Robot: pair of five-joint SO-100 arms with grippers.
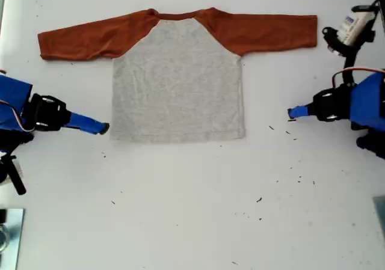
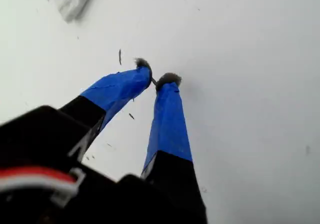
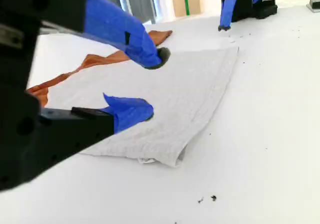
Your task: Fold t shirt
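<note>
T shirt (image 1: 177,83) lies flat and face down in the upper middle of the exterior view, on a white table (image 1: 192,222). Its grey body is square to the frame and both rust-orange sleeves (image 1: 90,40) stretch out sideways. No print shows.

The second gripper (image 1: 103,127) sits at the exterior view's left, just beside the shirt's lower corner. In the second wrist view its claw (image 3: 151,84) is part open, with one blue-taped finger above the grey cloth (image 3: 195,84) and the other low over it.

The first gripper (image 1: 291,112) is at the exterior view's right, well apart from the hem and over bare table. Its blue tips (image 2: 155,79) are pressed almost together and hold nothing. Dark specks (image 1: 260,199) dot the table nearby.
</note>
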